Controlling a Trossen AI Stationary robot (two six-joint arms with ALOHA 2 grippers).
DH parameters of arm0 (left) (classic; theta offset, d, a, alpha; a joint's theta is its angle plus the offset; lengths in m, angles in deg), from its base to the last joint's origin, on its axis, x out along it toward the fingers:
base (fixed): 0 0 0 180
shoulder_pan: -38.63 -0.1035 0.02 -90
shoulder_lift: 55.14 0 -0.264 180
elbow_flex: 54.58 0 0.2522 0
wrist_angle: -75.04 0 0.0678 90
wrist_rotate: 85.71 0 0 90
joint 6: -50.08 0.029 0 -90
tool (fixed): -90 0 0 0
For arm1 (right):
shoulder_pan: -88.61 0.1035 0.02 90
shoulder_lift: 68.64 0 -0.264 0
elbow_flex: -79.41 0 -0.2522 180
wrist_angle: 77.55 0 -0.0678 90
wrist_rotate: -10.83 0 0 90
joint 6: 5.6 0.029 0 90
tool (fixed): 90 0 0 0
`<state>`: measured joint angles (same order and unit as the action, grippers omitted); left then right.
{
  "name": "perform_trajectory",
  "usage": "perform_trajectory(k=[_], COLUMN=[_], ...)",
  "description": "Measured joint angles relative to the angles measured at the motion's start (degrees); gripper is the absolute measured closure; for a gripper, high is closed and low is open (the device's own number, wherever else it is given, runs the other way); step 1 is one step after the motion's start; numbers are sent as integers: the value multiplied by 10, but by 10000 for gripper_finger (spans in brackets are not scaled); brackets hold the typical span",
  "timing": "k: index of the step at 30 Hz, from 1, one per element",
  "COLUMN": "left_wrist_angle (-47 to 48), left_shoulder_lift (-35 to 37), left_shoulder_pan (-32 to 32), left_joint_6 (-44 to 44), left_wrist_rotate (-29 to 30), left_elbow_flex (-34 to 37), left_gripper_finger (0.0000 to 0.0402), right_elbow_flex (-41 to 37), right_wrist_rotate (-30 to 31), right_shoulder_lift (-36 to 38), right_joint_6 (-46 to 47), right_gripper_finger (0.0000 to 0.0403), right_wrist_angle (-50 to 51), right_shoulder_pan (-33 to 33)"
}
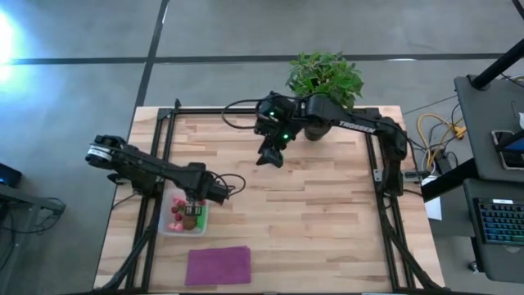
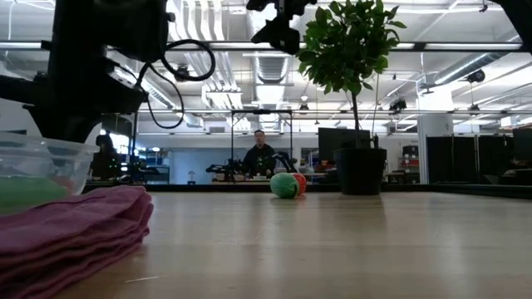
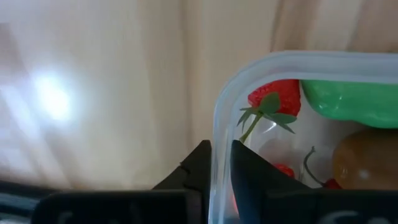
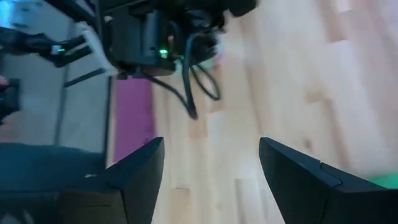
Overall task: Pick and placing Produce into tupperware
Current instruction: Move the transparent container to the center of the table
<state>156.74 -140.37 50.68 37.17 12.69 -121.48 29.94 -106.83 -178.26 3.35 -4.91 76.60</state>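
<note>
now two strawberries (image 3: 277,98), one kiwi (image 3: 367,158) in tupperware (image 3: 219,124)

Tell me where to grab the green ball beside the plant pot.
Grip the green ball across its middle, dropping straight down: it is round on the table, with a red piece close against one side, so put fingers on the free sides. The open right end effector hangs above; the left end effector pinches the tupperware rim.
</note>
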Motion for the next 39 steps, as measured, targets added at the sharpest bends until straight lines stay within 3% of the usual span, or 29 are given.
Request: perform_trajectory(k=[4,12,17,25,39], left_wrist_angle=[-30,-66,-75,-105,-208], left_shoulder_lift=[-1,-1,-4,-4,-4], left_shoulder_pan=[-15,-75,-135,-205,-289], left_joint_6=[-4,-78,-151,-295,-406], left_wrist_rotate=[-42,-88,-158,-158,-154], left_elbow_flex=[0,-3,-3,-6,-7], left_gripper_finger=[375,377,378,378,377], right_elbow_flex=[0,-3,-23,-62,-140], right_wrist_rotate=[53,81,100,104,106], right_shoulder_lift=[22,45,63,65,108], right_joint_6=[-1,6,14,21,45], right_gripper_finger=[149,149,149,153,172], right_wrist_angle=[18,59,58,52,-19], right_shoulder_pan=[0,10,20,23,24])
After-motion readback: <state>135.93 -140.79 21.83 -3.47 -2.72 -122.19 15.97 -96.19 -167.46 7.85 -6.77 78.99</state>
